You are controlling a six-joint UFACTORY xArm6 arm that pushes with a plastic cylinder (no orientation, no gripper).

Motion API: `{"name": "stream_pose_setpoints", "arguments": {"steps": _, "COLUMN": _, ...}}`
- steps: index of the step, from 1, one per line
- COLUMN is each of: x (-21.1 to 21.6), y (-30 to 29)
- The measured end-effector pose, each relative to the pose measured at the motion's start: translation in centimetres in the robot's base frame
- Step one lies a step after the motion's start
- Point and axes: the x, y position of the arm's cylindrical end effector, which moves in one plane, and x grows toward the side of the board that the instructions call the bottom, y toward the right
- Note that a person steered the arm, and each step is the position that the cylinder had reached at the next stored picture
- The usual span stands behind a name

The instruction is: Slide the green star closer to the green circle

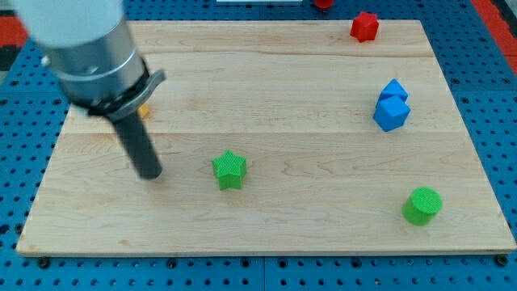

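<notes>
**Observer A:** Two green blocks are sitting on the wooden board (pixel 266 89): the green star (pixel 229 170) near the middle, slightly toward the view's bottom, and the green circle (pixel 422 205) well apart from it, at the view's lower right.

**Observer B:** Where is the tip (pixel 151 174) standing?

**Observer A:** It is standing on the view's left of the star, near it but not touching. In my judgement that placement is deliberate: the rod is lining up on the side of the star facing away from the circle, so a push toward the view's right would be carrying the star toward its target.

**Observer B:** Is the tool holding anything?

**Observer A:** No. The arm is ending in a plain rod, with no jaws to open or close, and nothing is resting against it.

**Observer B:** Which way is the star pointing?

**Observer A:** It is lying flat with one point aiming toward the view's top. Being a compact star, it is showing no clear long axis.

**Observer B:** Anything lying in the path?

**Observer A:** The blue blocks (pixel 392 105) and the red block (pixel 364 27) are sitting toward the view's upper right, away from the line between star and circle. A small orange block (pixel 144 109) is peeking out behind the arm.
</notes>
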Motion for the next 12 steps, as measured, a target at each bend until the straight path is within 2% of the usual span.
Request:
{"name": "stream_pose_setpoints", "arguments": {"steps": 2, "x": -1.3, "y": 8.2}}
{"name": "stream_pose_setpoints", "arguments": {"steps": 3, "x": -0.6, "y": 6.7}}
{"name": "stream_pose_setpoints", "arguments": {"steps": 4, "x": -0.8, "y": 2.0}}
{"name": "stream_pose_setpoints", "arguments": {"steps": 6, "x": 1.1, "y": 9.7}}
{"name": "stream_pose_setpoints", "arguments": {"steps": 7, "x": 4.1, "y": 3.7}}
{"name": "stream_pose_setpoints", "arguments": {"steps": 9, "x": -1.8, "y": 22.9}}
{"name": "stream_pose_setpoints", "arguments": {"steps": 10, "x": -2.4, "y": 23.2}}
{"name": "stream_pose_setpoints", "arguments": {"steps": 11, "x": -5.4, "y": 13.1}}
{"name": "stream_pose_setpoints", "arguments": {"steps": 12, "x": 1.8, "y": 17.3}}
